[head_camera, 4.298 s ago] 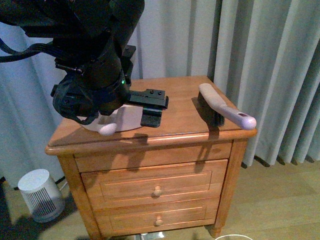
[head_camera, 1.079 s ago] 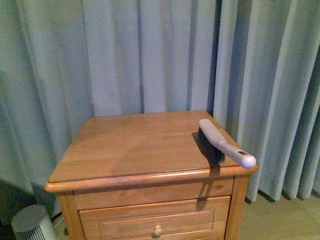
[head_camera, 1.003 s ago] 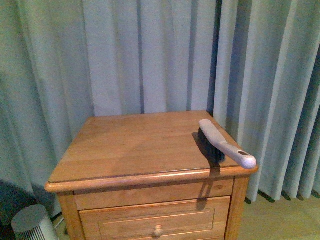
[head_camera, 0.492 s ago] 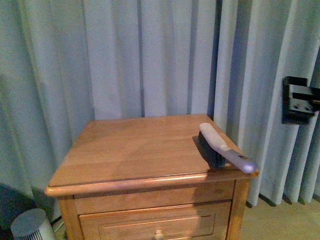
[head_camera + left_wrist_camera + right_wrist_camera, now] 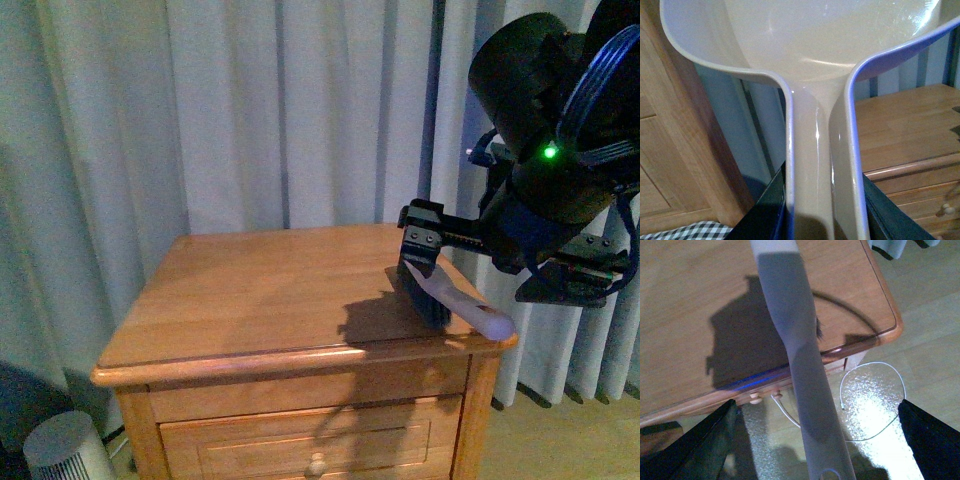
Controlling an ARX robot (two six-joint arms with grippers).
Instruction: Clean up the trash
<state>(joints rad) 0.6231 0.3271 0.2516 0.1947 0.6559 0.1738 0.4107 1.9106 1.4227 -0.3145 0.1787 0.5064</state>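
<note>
**STATUS: PAN IN HAND, BRUSH NOT YET GRIPPED**

The dustpan (image 5: 810, 60) is clamped by its handle in the left tool (image 5: 822, 217). The right tool (image 5: 422, 240) is spread wide, with the brush (image 5: 455, 300) lying ungripped between its jaws on the desk (image 5: 250, 290). The trash is seen in no view, so sweeping is judged outstanding. No writing is legible.

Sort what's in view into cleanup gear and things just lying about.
For the job: brush, dustpan; no trash wad in view.
Lying about: nightstand, curtains, white slatted appliance on the floor, checked cloth.
</note>
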